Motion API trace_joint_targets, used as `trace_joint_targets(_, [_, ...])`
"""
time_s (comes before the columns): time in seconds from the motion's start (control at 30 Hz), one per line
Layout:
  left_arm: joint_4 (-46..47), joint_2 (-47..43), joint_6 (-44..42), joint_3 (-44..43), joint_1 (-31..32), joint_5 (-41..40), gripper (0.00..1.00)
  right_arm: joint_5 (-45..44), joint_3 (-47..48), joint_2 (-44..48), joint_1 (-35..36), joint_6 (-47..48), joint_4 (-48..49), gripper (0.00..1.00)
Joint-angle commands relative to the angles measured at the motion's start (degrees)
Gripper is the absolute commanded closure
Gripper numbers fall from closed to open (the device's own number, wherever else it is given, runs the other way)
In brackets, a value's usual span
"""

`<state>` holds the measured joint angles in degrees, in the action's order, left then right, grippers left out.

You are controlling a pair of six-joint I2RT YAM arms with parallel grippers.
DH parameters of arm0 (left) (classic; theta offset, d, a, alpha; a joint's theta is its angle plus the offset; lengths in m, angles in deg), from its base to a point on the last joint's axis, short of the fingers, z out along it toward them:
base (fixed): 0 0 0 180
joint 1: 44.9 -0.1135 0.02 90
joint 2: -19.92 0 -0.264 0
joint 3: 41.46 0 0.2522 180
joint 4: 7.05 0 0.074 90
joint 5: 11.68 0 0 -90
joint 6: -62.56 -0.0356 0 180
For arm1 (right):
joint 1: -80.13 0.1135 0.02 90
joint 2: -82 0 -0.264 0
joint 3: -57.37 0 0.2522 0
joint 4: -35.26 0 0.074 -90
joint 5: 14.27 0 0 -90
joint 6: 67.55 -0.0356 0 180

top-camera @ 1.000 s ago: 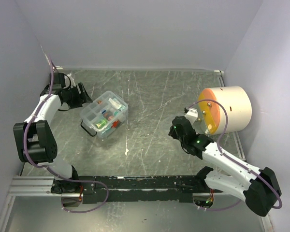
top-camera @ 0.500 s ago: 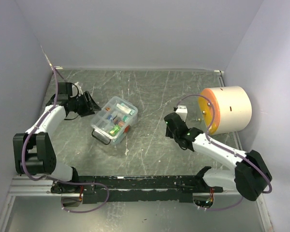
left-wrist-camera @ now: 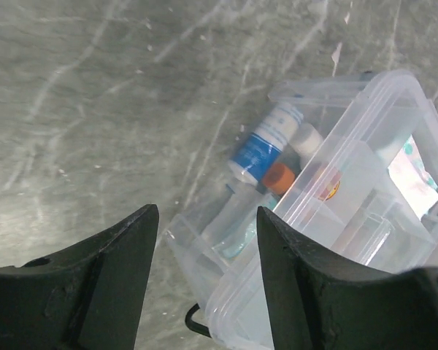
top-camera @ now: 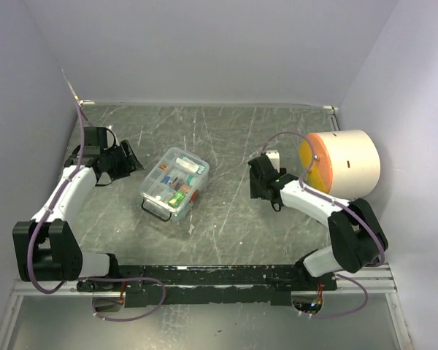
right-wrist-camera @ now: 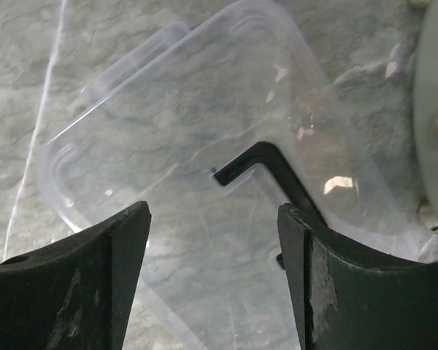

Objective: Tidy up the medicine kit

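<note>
- My left fingers (left-wrist-camera: pixel 128 255) are released and hold nothing. The medicine kit (left-wrist-camera: pixel 237 310) sits open on the desk (left-wrist-camera: pixel 95 87), just ahead of them and to their right.
- My right fingers (right-wrist-camera: pixel 120 248) are also spread and empty. The clear lid (right-wrist-camera: pixel 190 109) lies flat on the desk directly beneath them.
- The flat lid offers little edge to grip, so I judge its black handle (right-wrist-camera: pixel 255 160) is the better hold. It lies nearer my right-hand finger, so I should centre over it first and close squarely across the bar.
- The kit's lower part holds a blue-and-white bottle (left-wrist-camera: pixel 261 149) and an orange-capped item (left-wrist-camera: pixel 280 176). The clear divided tray (left-wrist-camera: pixel 358 182) sits above them; I cannot make out what is in it.
</note>
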<state>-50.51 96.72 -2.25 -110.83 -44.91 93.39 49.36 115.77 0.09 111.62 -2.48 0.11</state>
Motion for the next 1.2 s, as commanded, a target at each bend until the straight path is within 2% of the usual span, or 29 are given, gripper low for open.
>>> trace_joint_targets(0.0, [-2.6,-3.36,-2.67,-3.49,0.28,-6.58,0.33,-0.87,3.63,-2.17,-4.8,1.65,-0.07,0.28])
trace_joint_targets(0.2, [-3.26,-4.88,-4.1,-4.25,0.27,-2.71,0.31,-2.15,9.33,-9.18,-10.54,1.31,0.22,0.24])
trace_joint_targets(0.33, [-3.97,-6.09,-4.8,-3.6,0.27,-0.99,0.29,1.95,9.83,-11.01,-12.67,2.44,1.82,0.2])
trace_joint_targets(0.83, [-4.02,-6.85,-4.36,-3.04,0.27,4.51,0.27,17.0,5.61,-11.69,-18.52,4.74,7.11,0.12])
trace_joint_targets(1.17, [-1.43,-7.1,-3.58,0.96,0.27,4.92,0.28,17.78,4.55,-11.2,-18.68,4.35,8.2,0.06])
